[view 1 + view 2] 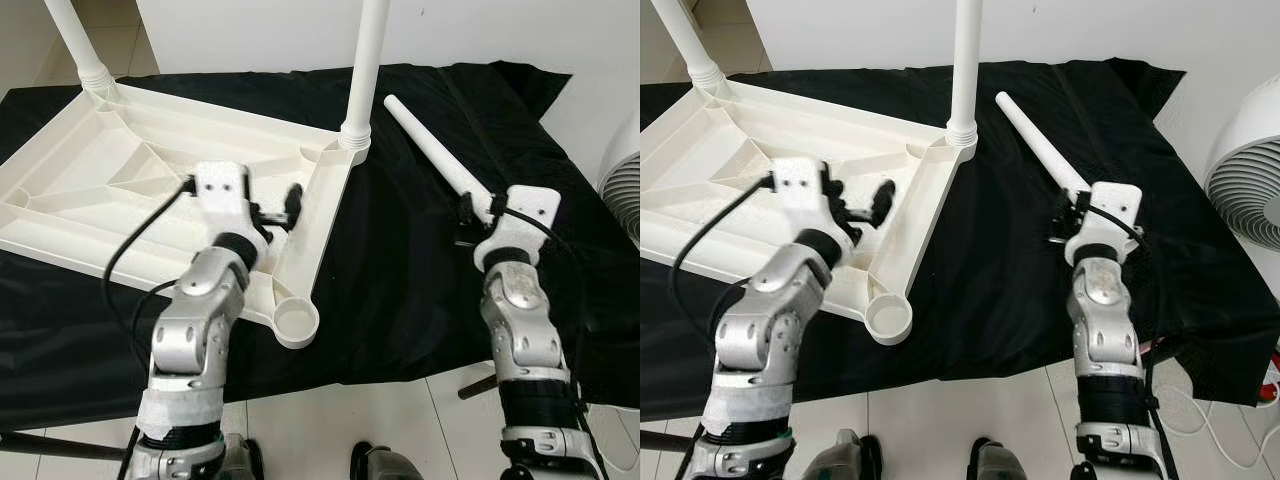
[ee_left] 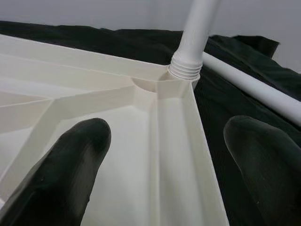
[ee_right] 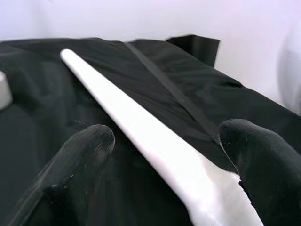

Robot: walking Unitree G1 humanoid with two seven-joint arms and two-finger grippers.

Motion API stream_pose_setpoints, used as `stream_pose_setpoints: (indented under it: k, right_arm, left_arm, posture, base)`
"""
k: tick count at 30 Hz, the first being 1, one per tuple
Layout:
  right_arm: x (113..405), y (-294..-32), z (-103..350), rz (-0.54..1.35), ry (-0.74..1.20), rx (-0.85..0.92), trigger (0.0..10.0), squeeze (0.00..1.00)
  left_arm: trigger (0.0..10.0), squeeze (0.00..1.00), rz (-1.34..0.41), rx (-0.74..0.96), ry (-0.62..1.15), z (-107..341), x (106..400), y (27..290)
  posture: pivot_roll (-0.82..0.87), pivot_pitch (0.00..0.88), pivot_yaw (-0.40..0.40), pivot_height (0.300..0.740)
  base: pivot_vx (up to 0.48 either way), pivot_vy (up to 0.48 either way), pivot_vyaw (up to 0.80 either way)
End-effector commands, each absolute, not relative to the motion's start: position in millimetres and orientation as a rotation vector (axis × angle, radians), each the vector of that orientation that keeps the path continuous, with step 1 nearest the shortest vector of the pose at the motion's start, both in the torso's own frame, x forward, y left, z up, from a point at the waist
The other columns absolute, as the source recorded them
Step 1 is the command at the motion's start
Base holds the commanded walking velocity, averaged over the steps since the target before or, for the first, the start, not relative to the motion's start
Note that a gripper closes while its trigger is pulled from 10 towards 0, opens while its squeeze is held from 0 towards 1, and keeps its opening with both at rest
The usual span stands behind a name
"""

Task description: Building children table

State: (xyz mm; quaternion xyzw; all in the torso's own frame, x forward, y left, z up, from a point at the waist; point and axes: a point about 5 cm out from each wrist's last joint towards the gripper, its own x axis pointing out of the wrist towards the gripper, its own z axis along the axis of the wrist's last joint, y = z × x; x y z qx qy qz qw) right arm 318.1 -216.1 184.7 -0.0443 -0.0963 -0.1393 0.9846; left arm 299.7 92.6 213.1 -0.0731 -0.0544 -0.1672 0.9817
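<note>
left claw (image 1: 274,211) spread wide over the upturned white tabletop (image 1: 90,170); right claw (image 3: 164,155) parted, straddling a loose white leg (image 1: 432,150), not clenched.

Smooth plastic tabletop (image 1: 120,170), matt black cloth (image 1: 420,270)

A plain home room: tiled floor (image 1: 380,410), white wall (image 1: 1120,25), standing fan (image 1: 1245,190)

A white plastic tabletop (image 1: 120,170) lies upside down on black cloth — two legs (image 1: 365,60) screwed upright into corner sockets. A third, loose leg (image 1: 432,150) lies beside it.
</note>
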Motion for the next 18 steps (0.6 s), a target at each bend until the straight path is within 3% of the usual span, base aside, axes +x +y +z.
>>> stream_pose_setpoints:
  k: [1, 10, 14, 18]
  right_arm:
    - [315.9, -216.0, 187.4, -0.276, -0.219, -0.094, 10.0, 0.00]
    - [308.2, -221.7, 197.4, -0.310, -0.286, -0.118, 10.0, 0.00]
    - [301.2, -237.3, 188.5, -0.408, -0.253, -0.029, 10.0, 0.00]
    - [298.5, -235.4, 181.9, -0.400, -0.241, 0.026, 10.0, 0.00]
  left_arm:
    - [10.0, 0.00, -0.429, -0.117, -0.151, 216.5, 294.7, 88.6]
    - [10.0, 0.00, -0.463, -0.048, -0.152, 211.0, 291.2, 88.0]
    - [10.0, 0.00, -0.505, -0.023, -0.168, 210.2, 287.8, 81.4]
    - [10.0, 0.00, -0.507, -0.021, -0.172, 210.9, 288.0, 80.9]
  posture:
    - [-0.07, 0.161, 0.049, 0.740]
    - [-0.09, 0.168, 0.059, 0.740]
    - [-0.11, 0.170, 0.069, 0.740]
    - [-0.10, 0.168, 0.073, 0.740]
  base:
    - [0.000, 0.000, 0.00]
    - [0.000, 0.000, 0.00]
    - [0.000, 0.000, 0.00]
    - [0.000, 0.000, 0.00]
